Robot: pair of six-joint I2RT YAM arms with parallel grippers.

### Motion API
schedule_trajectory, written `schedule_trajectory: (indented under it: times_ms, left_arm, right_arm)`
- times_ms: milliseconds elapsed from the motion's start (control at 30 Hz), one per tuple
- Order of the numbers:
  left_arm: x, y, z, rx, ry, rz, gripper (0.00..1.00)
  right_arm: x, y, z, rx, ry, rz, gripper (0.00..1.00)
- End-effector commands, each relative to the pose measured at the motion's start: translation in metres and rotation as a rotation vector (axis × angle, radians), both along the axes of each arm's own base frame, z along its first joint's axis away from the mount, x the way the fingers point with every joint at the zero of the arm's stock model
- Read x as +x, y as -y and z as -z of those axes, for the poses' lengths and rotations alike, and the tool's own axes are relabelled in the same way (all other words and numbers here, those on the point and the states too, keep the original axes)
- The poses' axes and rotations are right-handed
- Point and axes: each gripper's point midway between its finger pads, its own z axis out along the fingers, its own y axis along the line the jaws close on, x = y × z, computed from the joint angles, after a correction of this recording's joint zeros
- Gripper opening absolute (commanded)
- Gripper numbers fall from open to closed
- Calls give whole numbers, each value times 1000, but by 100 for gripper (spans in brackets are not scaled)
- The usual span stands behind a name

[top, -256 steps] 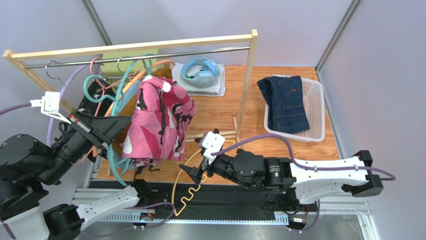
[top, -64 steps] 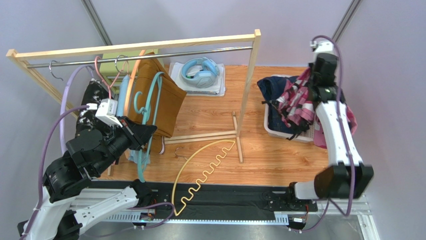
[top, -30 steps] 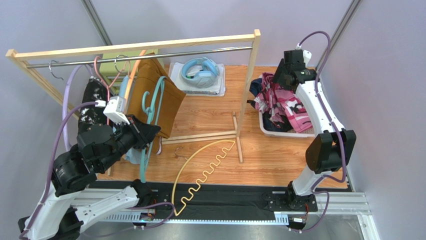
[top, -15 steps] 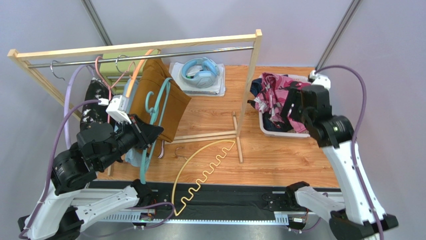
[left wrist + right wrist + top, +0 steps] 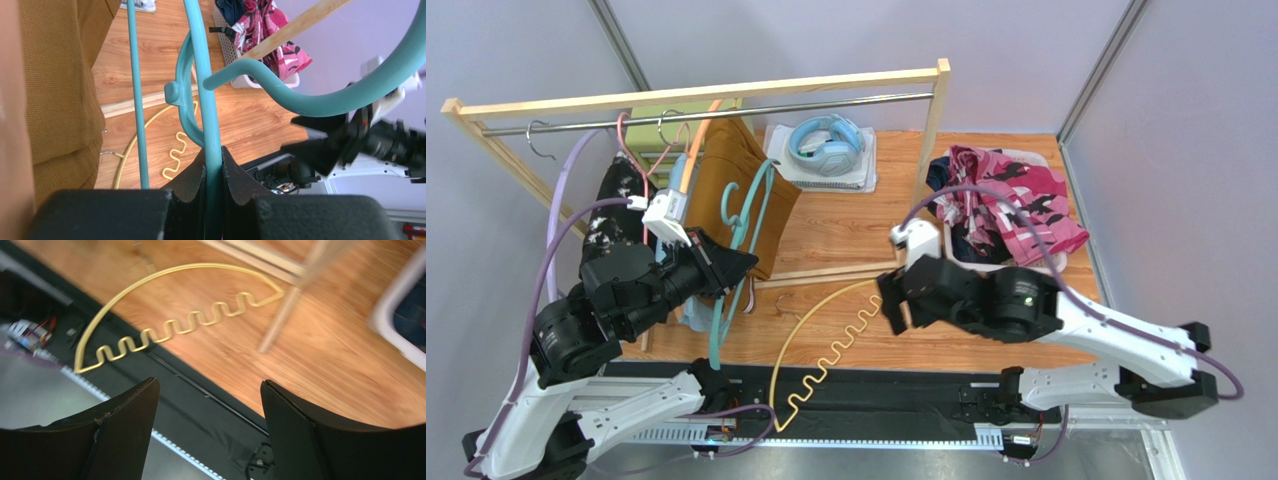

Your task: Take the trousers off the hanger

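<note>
Progress: two of five off, by my judgement.

- Pink camouflage-print cloth trousers [image 5: 1016, 195] lie crumpled on top of the dark navy cloth trousers [image 5: 938, 172], both in the white plastic mesh basket [image 5: 397, 337], far right.
- On the wooden clothes rail [image 5: 696, 95], far left: mustard-brown trousers [image 5: 738, 185], black white-speckled trousers [image 5: 614, 195], and a sliver of light blue trousers [image 5: 688, 318]. Three left.
- One bare yellow wavy-bar hanger [image 5: 826, 340] lies on the tabletop, near centre.
- Left gripper [image 5: 212, 150] is clenched on the teal plastic hanger [image 5: 207, 100], beside the mustard pair.
- Right gripper [image 5: 207, 385] is released and empty, hovering over the yellow hanger.
- Hangers on the rail overlap, so no reliable count.
</note>
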Motion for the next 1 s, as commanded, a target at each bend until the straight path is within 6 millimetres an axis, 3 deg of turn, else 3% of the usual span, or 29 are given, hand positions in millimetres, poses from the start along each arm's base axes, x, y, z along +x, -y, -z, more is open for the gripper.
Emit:
schedule_trajectory:
  times_ms: [0,33,100,167,200,300,500,567,667,700,733,867,967]
  left_arm:
    - [4,-3,-22,-89,41,-45,0]
    - [7,-5,-23,-111,27,-76,0]
    - [9,-7,-25,-138,20,-104,0]
    - [14,-11,-24,-192,-20,-177,0]
    - [16,-12,-23,-208,-33,-196,0]
    - [20,-11,-18,-280,-105,-259,0]
    - [24,-3,-25,-422,-199,-315,0]
    - [27,0,-24,-446,-223,-331,0]
    - [31,4,-26,-430,-215,-334,0]
    - [33,6,-25,-412,-210,-329,0]
    - [34,5,-20,-407,-231,-351,0]
    - [40,4,-19,-412,-225,-378,0]
    - [40,16,-21,-423,-230,-334,0]
  right_arm:
    - [-26,-96,-51,198,112,-223,80]
    - [-41,-115,-56,207,139,-297,80]
    - [-42,-149,-63,221,200,-328,82]
    - [-43,-168,-63,203,255,-345,82]
    - [-38,-176,-74,232,300,-319,83]
    - [-37,-188,-81,203,482,-306,84]
    - [-50,-197,-63,141,728,-377,85]
    - [-59,-196,-68,162,773,-407,85]
    - [-64,-197,-90,211,734,-394,85]
    - [-64,-192,-85,193,682,-376,85]
    - [-66,-191,-102,223,660,-373,85]
    - [-74,-187,-88,153,597,-418,83]
    - [-89,-192,-83,168,616,-540,84]
